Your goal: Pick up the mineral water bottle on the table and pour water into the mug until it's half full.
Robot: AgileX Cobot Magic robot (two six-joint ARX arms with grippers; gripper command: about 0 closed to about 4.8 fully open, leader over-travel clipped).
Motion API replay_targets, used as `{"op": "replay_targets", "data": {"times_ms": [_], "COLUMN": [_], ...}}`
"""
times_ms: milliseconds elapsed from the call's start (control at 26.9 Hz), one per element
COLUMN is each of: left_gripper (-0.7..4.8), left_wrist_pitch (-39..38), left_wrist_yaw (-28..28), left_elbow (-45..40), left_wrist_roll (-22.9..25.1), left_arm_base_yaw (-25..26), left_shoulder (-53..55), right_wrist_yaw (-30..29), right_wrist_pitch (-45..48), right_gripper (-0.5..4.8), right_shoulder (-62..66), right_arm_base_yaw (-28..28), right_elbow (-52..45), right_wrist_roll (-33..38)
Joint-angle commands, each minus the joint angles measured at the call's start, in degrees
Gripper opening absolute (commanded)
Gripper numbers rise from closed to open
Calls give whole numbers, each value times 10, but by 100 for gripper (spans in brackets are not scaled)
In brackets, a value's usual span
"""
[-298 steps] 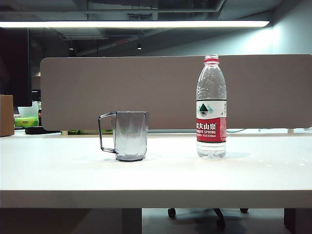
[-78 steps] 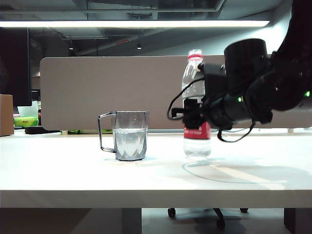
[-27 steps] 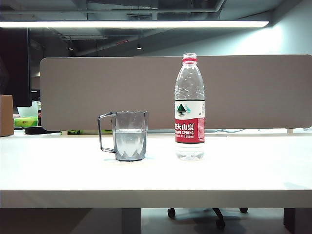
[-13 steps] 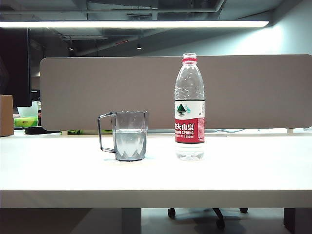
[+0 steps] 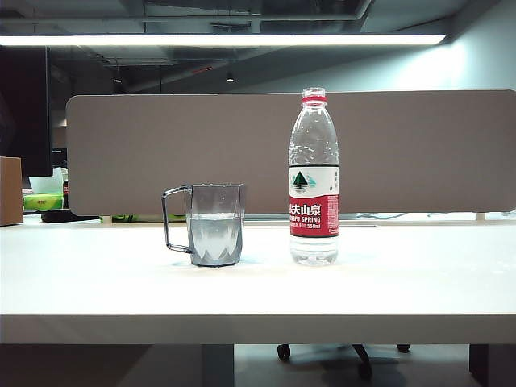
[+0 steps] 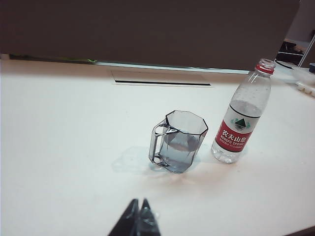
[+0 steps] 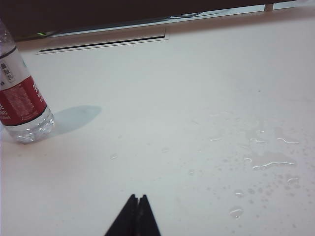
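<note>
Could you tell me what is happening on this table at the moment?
Nothing is being handled right now. The mineral water bottle stands upright and uncapped on the table, just right of the mug, which holds water to roughly half its height. Both arms are out of the exterior view. The left gripper and right gripper are shut and empty above the table. Some droplets lie on the tabletop to the bottle's right. The pour looks finished.
</note>
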Motion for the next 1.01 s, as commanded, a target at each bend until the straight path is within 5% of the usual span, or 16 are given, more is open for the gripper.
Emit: {"op": "replay_targets", "data": {"times_ms": [37, 186, 261, 447, 670, 1005], "left_gripper": [-5, -5, -5, -5, -5, -5], "left_wrist_pitch": [8, 8, 44, 229, 351, 294], "left_wrist_yaw": [2, 2, -36, -157, -270, -281], "left_elbow": [0, 0, -16, -110, -204, -215], "left_wrist_roll": [0, 1, 59, 56, 30, 30], "left_arm_base_yaw": [-1, -1, 0, 0, 0, 0], "left_shoulder": [1, 0, -6, -5, -5, -5], "right_wrist_yaw": [1, 1, 1, 1, 1, 1], "right_wrist_pitch": [10, 10, 10, 10, 8, 8], "right_gripper": [-5, -5, -5, -5, -5, -5], "right_shoulder": [-1, -1, -1, -1, -1, -1], "right_arm_base_yaw": [0, 0, 0, 0, 0, 0], "right_elbow": [-2, -2, -2, -2, -2, -2], "right_wrist_roll": [2, 2, 2, 2, 2, 2]}}
